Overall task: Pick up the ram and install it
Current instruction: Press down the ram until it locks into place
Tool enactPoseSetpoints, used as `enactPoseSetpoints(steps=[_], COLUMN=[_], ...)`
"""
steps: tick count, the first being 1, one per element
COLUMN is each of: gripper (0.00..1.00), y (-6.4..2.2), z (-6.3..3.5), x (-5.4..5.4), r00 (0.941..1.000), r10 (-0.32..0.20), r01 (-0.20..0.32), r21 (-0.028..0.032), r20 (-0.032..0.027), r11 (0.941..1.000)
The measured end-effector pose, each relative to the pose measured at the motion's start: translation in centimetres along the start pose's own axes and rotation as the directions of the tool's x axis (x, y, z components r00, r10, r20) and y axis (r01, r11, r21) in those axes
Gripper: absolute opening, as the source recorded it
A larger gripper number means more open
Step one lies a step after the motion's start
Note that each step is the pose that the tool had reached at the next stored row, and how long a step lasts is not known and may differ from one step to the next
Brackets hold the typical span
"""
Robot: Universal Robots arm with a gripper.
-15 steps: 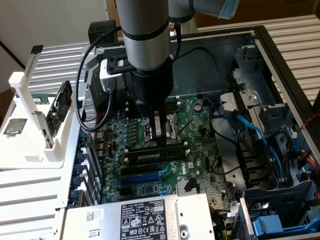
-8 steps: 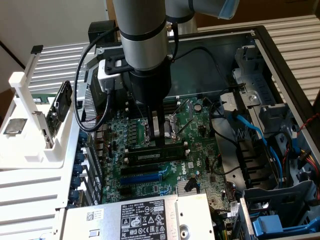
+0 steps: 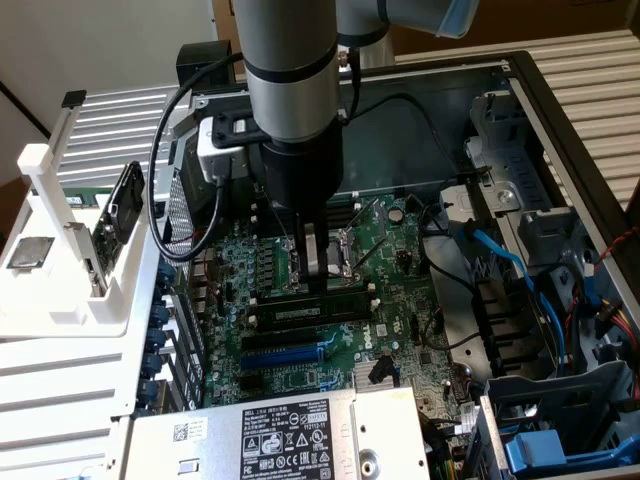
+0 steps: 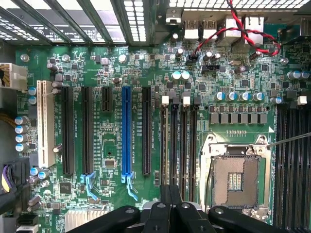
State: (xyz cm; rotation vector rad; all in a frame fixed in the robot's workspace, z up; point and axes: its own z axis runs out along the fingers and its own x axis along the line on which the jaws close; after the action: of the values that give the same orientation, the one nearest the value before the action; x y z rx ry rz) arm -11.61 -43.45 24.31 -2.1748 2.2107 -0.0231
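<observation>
The ram (image 3: 300, 310), a long dark-green stick with a pale label, stands on edge in a memory slot on the motherboard (image 3: 390, 300), inside the open computer case. My gripper (image 3: 318, 285) hangs straight down over the middle of the stick. Its fingers are shut together and their tips meet the ram's top edge. In the wrist view the shut gripper (image 4: 170, 199) sits over the row of black memory slots (image 4: 184, 145), between the blue expansion slot (image 4: 127, 131) and the bare processor socket (image 4: 238, 179). The fingers hide the slots' lower ends.
The blue expansion slot (image 3: 290, 352) and the power supply (image 3: 300, 430) lie in front of the ram. Blue cables (image 3: 500, 260) and a drive cage (image 3: 560, 420) fill the exterior view's right. A white rack (image 3: 60, 250) with parts stands outside the case at the left.
</observation>
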Motion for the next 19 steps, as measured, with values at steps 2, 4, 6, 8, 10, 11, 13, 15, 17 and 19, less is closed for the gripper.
enactPoseSetpoints(steps=[2,4,6,8,10,11,13,15,17,19], gripper=[0.10,0.10,0.10,0.10,0.10,0.10,0.10,0.10,0.10,0.10], y=[-0.16,-0.17,-0.18,-0.19,-0.18,-0.18,-0.18,-0.18,-0.17,-0.17], z=[0.02,0.05,0.11,0.18,0.22,0.24,0.27,0.34,0.35,0.39], x=[0.00,0.00,0.00,-0.01,-0.01,0.00,-0.01,-0.06,-0.05,-0.07], r00=[1.0000,1.0000,1.0000,1.0000,1.0000,1.0000,1.0000,1.0000,1.0000,1.0000], r10=[0.000,0.000,0.000,0.000,0.000,0.000,0.000,0.000,0.000,0.000], r01=[0.000,0.000,0.000,0.000,0.000,0.000,0.000,0.000,0.000,0.000], r21=[-0.0001,-0.0002,-0.0001,-0.0001,-0.0002,-0.0002,-0.0002,-0.0001,-0.0005,-0.0013], r20=[0.0001,-0.0001,0.0002,0.0007,0.0005,0.0007,0.0011,0.0014,0.0011,0.0013], r11=[1.0000,1.0000,1.0000,1.0000,1.0000,1.0000,1.0000,1.0000,1.0000,1.0000])
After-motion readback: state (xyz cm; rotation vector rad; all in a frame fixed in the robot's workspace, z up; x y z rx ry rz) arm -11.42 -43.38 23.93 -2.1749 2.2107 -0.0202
